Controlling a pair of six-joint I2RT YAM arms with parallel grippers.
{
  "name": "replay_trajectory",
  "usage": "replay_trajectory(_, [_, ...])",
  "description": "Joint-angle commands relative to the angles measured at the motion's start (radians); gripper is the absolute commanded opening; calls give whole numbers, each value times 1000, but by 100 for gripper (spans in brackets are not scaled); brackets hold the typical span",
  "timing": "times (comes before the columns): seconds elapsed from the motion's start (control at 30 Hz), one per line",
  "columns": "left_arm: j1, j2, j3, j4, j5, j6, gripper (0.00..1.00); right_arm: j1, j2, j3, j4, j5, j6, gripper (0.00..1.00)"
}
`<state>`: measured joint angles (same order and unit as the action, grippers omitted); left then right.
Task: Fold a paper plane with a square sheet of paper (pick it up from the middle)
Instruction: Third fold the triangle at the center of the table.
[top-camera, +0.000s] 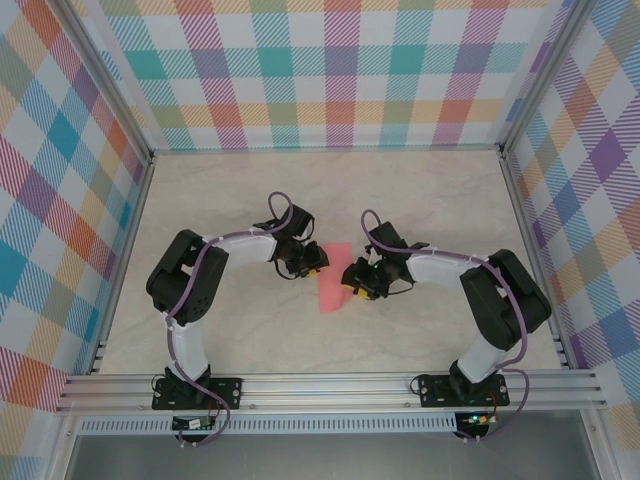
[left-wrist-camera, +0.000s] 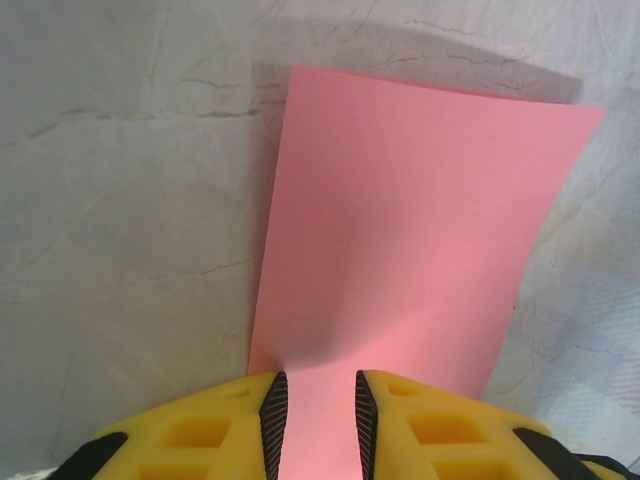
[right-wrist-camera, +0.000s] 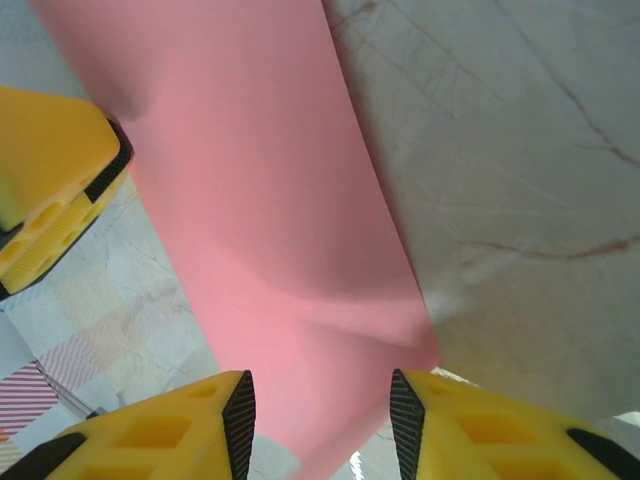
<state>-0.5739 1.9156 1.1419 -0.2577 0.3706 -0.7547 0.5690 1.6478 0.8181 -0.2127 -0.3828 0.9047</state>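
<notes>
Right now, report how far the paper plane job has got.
Done: nothing lasting; the square sheet of paper shows no sharp crease. In hand: left gripper and right gripper straddle its opposite ends, jaws apart, the sheet bowed. Left: every fold.

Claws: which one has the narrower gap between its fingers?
The left claw: its pads stand close together over the square sheet of paper, while the right claw is spread clearly wider.

sheet of paper (top-camera: 333, 278) | salmon-pink, plain, unmarked | showed as narrow oblong, longer than wide | gently bowed, soft crease near one end | sat slanted near middle of table (top-camera: 420, 200)
</notes>
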Motion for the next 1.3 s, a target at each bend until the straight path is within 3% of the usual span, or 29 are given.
replay_trajectory(0.0, [-6,11,-19,-52,-13,16,28,-4,-19,-38,-10,-3,28,43])
replay_trajectory(0.47, [-6,11,-14,-61,-14,21,29,-4,-6,-48,63,-38,65,43])
replay_trajectory(1.0, [-6,8,-13,-69,-23,20,29,2,-57,-170,249,-131,226,44])
replay_trajectory(1.27, [-6,11,-14,-63,-14,21,29,2,-42,-124,187,-75,145,43])
